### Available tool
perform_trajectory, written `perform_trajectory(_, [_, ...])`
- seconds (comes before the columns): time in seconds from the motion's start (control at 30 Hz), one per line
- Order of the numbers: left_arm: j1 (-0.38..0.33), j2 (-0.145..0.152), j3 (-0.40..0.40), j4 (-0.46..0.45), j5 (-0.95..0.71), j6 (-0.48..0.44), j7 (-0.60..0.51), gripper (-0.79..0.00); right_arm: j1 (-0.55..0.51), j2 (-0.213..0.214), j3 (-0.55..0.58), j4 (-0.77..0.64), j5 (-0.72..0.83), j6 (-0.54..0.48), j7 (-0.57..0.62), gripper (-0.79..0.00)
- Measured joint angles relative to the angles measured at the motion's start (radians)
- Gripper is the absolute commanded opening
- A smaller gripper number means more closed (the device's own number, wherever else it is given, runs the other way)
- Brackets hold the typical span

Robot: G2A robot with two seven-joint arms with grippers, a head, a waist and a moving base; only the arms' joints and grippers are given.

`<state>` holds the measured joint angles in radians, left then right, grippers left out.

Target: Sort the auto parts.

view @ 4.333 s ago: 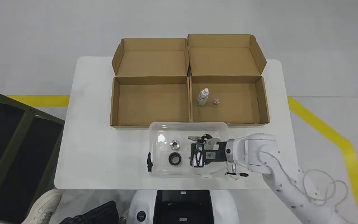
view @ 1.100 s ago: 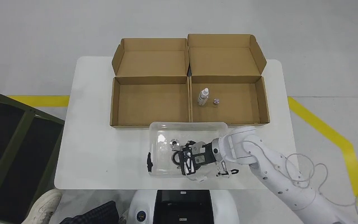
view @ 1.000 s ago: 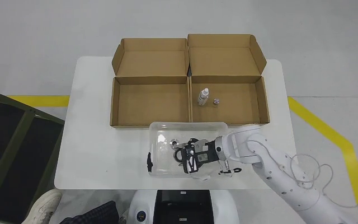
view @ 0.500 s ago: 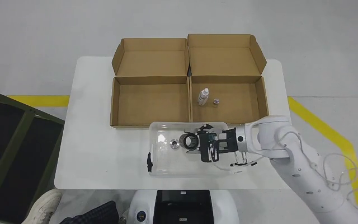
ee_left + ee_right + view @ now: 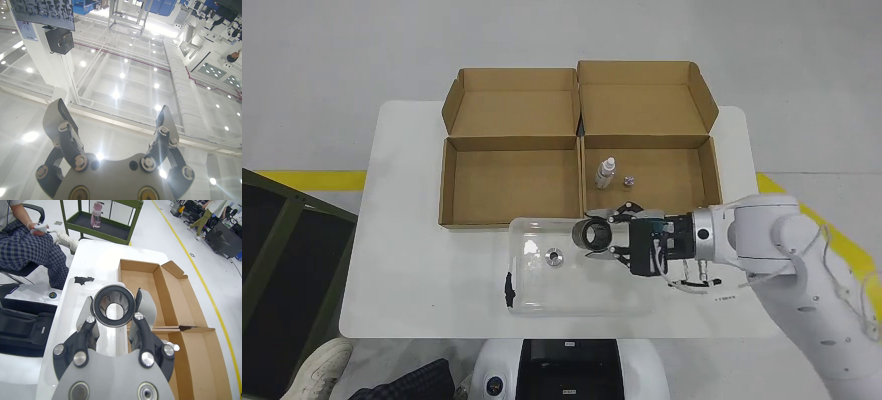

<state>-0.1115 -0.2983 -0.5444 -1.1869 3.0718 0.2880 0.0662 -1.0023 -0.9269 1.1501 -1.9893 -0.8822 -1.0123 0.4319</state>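
The right gripper (image 5: 604, 235), jaws clamped on the bearing sleeve (image 5: 114, 324), should keep it level and rise over the wall of the cardboard box (image 5: 642, 165) at 1 o'clock.

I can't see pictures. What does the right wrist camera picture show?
The right gripper is shut on a black-rimmed metal ring, pinched between its two fingers above a clear plastic tray on a white table. Open cardboard boxes sit beside the tray.
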Motion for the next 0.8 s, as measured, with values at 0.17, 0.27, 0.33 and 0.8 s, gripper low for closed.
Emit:
perform_trajectory(0.17, [0.0, 0.0, 0.0, 0.0, 0.0, 0.0, 0.0, 0.0, 0.003, 0.015, 0.016, -0.015, 0.035, 0.0, -0.002, -0.785])
perform_trajectory(0.27, [0.0, 0.0, 0.0, 0.0, 0.0, 0.0, 0.0, 0.0, 0.003, 0.022, 0.024, -0.015, 0.047, 0.0, -0.001, -0.785])
perform_trajectory(0.33, [0.0, 0.0, 0.0, 0.0, 0.0, 0.0, 0.0, 0.0, 0.003, 0.026, 0.026, -0.015, 0.054, 0.0, 0.0, -0.785])
perform_trajectory(0.8, [0.0, 0.0, 0.0, 0.0, 0.0, 0.0, 0.0, 0.0, 0.018, 0.037, 0.005, 0.01, 0.067, 0.0, -0.014, -0.785])
